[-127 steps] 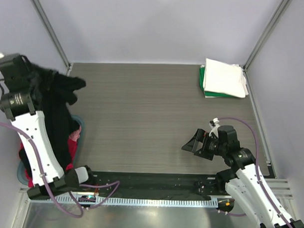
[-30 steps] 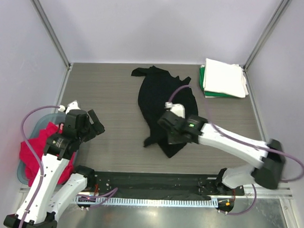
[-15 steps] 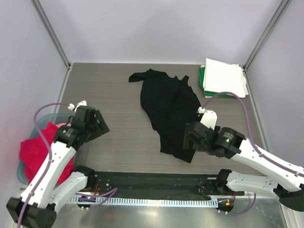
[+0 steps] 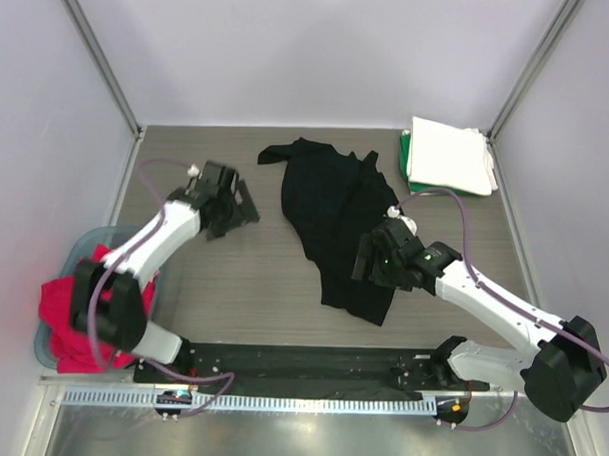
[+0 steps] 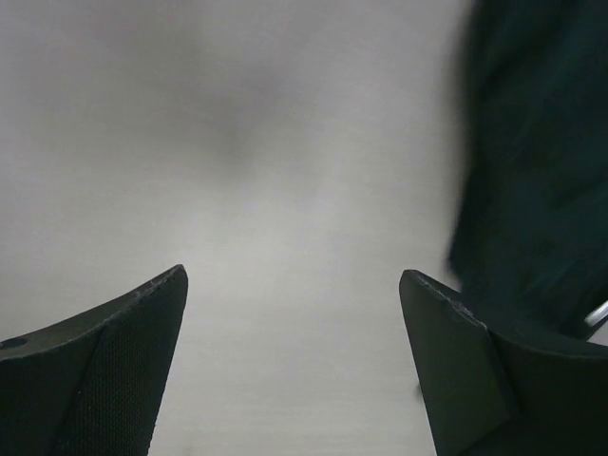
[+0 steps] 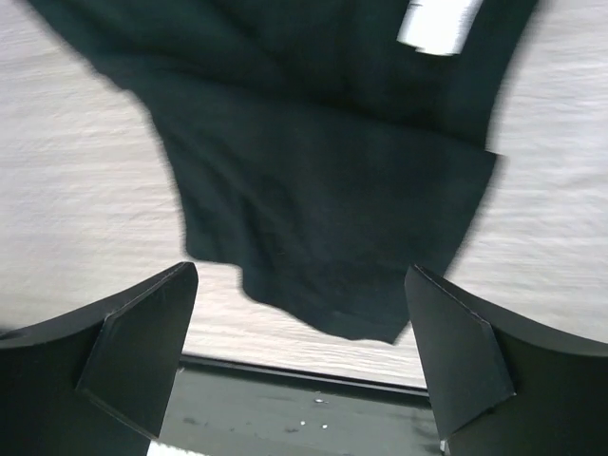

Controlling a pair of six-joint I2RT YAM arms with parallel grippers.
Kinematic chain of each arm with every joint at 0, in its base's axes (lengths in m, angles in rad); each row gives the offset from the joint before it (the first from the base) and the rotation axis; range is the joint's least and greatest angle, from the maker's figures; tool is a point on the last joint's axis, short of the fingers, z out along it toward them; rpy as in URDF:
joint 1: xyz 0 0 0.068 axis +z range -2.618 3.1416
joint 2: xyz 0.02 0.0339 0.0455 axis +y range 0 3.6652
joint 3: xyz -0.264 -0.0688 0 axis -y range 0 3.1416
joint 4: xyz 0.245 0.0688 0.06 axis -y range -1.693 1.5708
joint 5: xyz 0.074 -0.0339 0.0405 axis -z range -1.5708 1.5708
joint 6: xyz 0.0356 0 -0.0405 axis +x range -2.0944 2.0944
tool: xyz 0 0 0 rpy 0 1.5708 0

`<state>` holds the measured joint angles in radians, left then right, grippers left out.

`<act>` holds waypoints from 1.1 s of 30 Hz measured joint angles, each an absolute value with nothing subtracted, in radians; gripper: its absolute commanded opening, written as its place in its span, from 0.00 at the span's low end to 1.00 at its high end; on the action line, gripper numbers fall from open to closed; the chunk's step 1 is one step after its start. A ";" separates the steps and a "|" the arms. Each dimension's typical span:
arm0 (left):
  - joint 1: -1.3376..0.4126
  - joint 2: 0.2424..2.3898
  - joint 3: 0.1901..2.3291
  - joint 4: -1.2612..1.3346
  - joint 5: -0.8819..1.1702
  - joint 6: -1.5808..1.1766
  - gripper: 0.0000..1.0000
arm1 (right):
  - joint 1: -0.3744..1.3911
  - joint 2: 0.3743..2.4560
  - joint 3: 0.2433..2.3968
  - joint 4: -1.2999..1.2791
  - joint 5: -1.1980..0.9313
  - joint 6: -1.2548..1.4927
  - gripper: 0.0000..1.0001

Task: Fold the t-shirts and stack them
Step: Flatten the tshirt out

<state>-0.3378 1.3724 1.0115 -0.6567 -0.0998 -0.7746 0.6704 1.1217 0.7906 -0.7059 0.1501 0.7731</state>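
A black t-shirt (image 4: 335, 219) lies spread and rumpled on the middle of the table. My right gripper (image 4: 368, 264) hovers open over its near right part; in the right wrist view the black t-shirt (image 6: 323, 180) fills the space ahead of the right gripper (image 6: 302, 270), with nothing between the fingers and a small white tag (image 6: 435, 25) at the top. My left gripper (image 4: 242, 208) stands open just left of the shirt. The left gripper (image 5: 293, 274) frames bare table, the black t-shirt (image 5: 541, 142) to its right. A folded white t-shirt (image 4: 447, 153) tops a green one (image 4: 405, 161).
A pale blue tub (image 4: 88, 244) at the left edge holds a red t-shirt (image 4: 66, 310). Metal frame posts stand at the back corners. A black rail (image 4: 310, 363) runs along the table's near edge, also seen as the black rail (image 6: 304, 418) below the right gripper.
The right gripper is open above the black t-shirt, which now lies on the table. The left arm has swung from the tub up toward the shirt's left side.
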 measured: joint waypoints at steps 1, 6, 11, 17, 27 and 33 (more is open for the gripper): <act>-0.324 1.455 1.090 -0.633 -0.090 -0.762 0.93 | 0.665 1.130 0.791 -0.686 0.125 0.758 0.97; -0.224 1.851 1.463 -0.546 -0.021 -0.715 0.81 | 0.665 1.136 0.791 -0.641 0.050 0.713 0.98; -0.153 2.192 1.797 -0.532 0.060 -0.693 0.76 | 0.663 1.130 0.774 -0.620 0.004 0.694 0.98; -0.118 2.447 2.123 -0.520 0.144 -0.708 0.72 | 0.659 1.150 0.773 -0.609 -0.029 0.665 0.98; -0.144 2.582 2.253 -0.428 0.195 -0.785 0.51 | 0.659 1.237 0.757 -0.577 -0.054 0.636 0.98; -0.173 2.630 2.276 -0.385 0.211 -0.845 0.00 | 0.657 1.262 0.741 -0.560 -0.059 0.629 0.98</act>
<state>-0.1730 2.6305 2.2765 -0.3847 0.2111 -0.8448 0.6567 1.2625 0.7410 -0.5598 -0.0586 0.6289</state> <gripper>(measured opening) 0.114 0.981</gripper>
